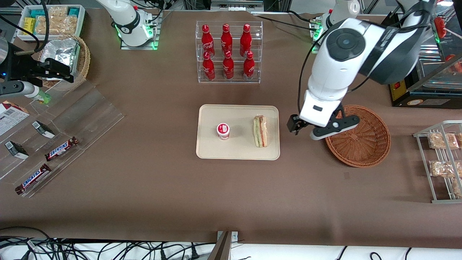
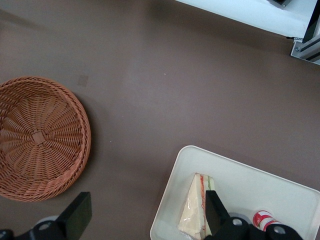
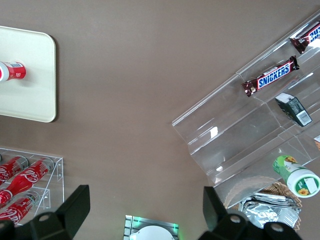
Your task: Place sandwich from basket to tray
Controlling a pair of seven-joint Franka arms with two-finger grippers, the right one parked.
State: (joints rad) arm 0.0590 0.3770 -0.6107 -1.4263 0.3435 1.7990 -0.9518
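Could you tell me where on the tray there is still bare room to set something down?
The tray is bare nearer the camera than the cup, and between cup and sandwich. The sandwich crowds the edge toward the empty basket. The open gripper hangs between tray and basket.

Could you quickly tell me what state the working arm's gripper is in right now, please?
Gripper: open and empty, raised between the basket and the tray; the sandwich lies on the tray.
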